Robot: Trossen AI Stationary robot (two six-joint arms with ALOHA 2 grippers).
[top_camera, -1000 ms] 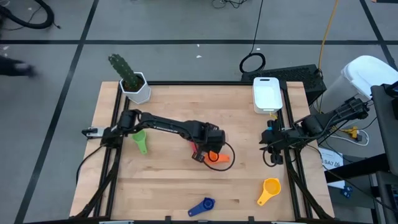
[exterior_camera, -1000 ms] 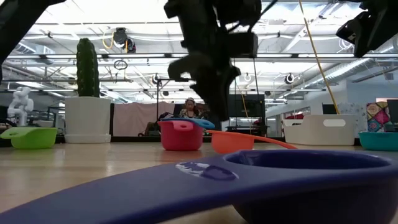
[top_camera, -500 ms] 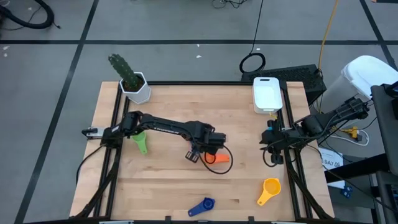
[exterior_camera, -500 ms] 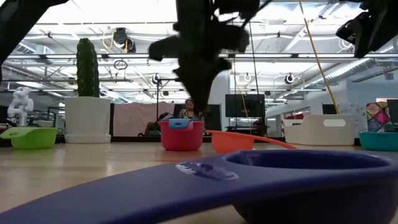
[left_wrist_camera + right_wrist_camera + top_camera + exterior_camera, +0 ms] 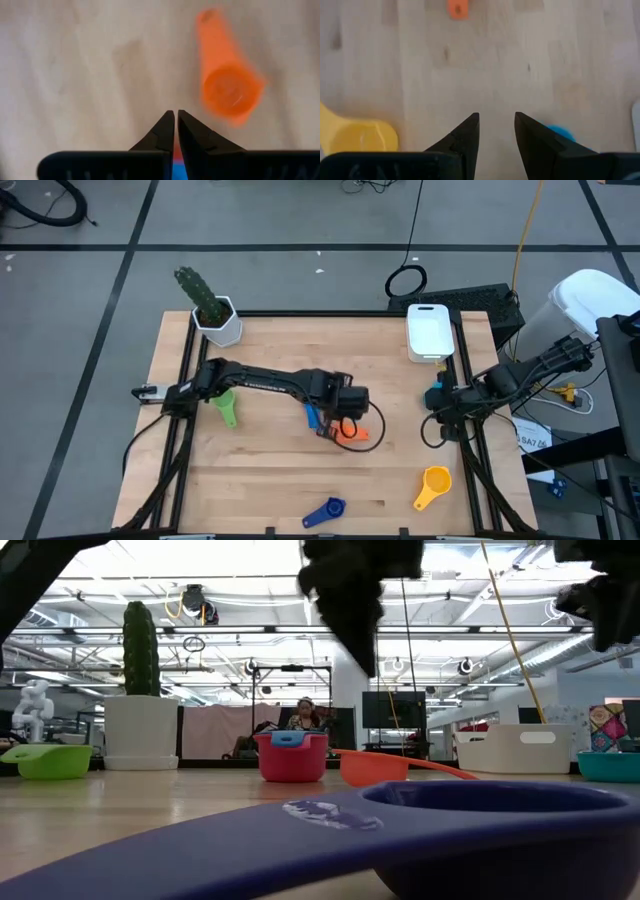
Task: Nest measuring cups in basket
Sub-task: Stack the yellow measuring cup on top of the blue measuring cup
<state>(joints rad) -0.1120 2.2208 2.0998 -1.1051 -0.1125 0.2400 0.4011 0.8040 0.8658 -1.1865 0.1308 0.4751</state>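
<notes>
We look down past the right gripper [image 5: 496, 131] at the pale wooden bench [image 5: 530, 55], which has a light grain with a few darker streaks. The gripper's two dark pointed fingers [image 5: 462, 134] stand apart with a clear gap between them, and nothing is held in this gap; we see only bare wood there. A yellow plastic measuring cup [image 5: 357, 140] lies on the bench beside one finger, near it but not touching it. A small light blue plastic piece [image 5: 560, 132] shows just behind the other finger, partly hidden. Well apart from the fingers, a small orange plastic handle end [image 5: 457, 9] rests on the wood.
</notes>
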